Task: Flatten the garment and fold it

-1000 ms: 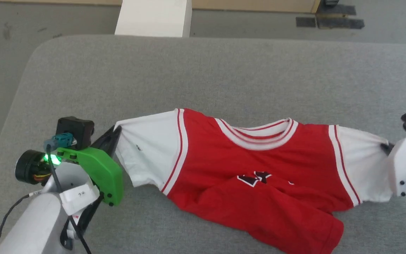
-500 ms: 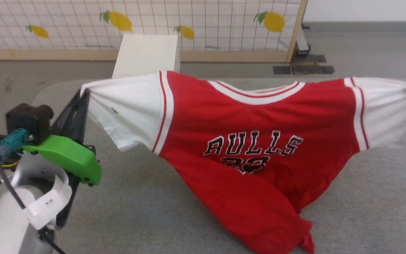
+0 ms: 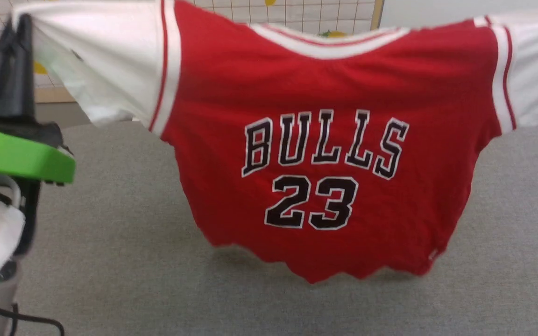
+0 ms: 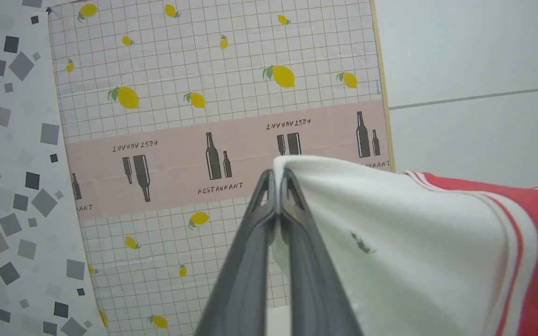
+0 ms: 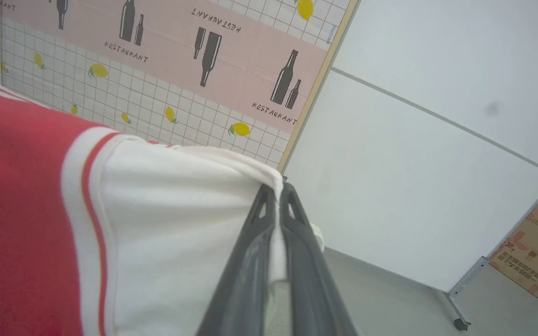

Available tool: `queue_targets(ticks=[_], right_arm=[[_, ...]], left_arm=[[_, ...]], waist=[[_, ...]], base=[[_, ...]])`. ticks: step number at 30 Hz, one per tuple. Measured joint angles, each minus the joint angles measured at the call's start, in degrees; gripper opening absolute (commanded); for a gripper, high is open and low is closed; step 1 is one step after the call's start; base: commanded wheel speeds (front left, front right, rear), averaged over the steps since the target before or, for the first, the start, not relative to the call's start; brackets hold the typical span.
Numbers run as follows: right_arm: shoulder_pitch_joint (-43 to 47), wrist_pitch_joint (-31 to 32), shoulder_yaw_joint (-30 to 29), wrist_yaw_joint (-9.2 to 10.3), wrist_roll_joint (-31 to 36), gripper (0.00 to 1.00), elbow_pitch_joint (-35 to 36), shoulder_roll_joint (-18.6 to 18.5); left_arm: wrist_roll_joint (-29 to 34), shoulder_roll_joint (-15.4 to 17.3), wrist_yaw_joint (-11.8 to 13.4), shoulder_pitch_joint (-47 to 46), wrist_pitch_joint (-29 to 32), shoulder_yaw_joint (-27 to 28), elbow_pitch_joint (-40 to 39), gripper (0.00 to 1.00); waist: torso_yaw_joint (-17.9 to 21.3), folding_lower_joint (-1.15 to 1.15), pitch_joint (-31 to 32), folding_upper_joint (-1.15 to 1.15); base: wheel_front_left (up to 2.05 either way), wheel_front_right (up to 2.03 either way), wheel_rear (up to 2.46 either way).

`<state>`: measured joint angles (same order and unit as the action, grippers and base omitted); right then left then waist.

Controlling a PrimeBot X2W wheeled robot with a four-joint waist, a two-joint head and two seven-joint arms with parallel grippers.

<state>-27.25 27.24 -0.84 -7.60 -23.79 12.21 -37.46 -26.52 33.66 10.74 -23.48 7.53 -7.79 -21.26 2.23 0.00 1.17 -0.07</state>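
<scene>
The garment, a red jersey with white short sleeves and black "BULLS 23" lettering, hangs spread out in the air above the grey table, its front toward the head camera. My left gripper is shut on the edge of the white sleeve at the upper left; its wrist view shows the left gripper pinching the garment. In the right wrist view my right gripper is shut on the other white sleeve of the garment. The hem hangs just above the table.
A lemon-patterned partition with a pink "RESTAURANT" band stands behind the table. A white wall panel on wheels and a cardboard box are off to the right. Grey table surface lies bare under the garment.
Both grippers have raised the garment off the table, from crumpled on the surface to hanging fully spread with the lettering showing. The head camera has tilted upward.
</scene>
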Motion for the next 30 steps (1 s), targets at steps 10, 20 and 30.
queue_targets(ticks=[10,20,30], right_arm=[[-17.22,-2.91,3.93,0.00,-2.49,0.00,-6.02,-2.58],[-42.46,-9.75,11.28,0.00,-2.83,0.00,-22.42,0.16],[-62.68,-18.68,12.78,0.00,2.55,0.00,-40.08,4.90]], left_arm=[[-1.75,1.10,-3.93,-16.45,3.53,-0.90,6.78,0.00],[-0.64,-0.20,-9.03,-42.04,3.27,-4.31,24.75,0.00],[0.64,-5.04,-10.22,-60.71,-3.58,-5.25,39.98,0.00]], waist=[[0.95,0.00,-7.33,0.00],[1.91,0.01,-19.11,0.00],[2.37,0.02,-30.40,0.00]], base=[[0.00,0.00,0.00],[0.00,0.00,0.00],[0.00,0.00,0.00]])
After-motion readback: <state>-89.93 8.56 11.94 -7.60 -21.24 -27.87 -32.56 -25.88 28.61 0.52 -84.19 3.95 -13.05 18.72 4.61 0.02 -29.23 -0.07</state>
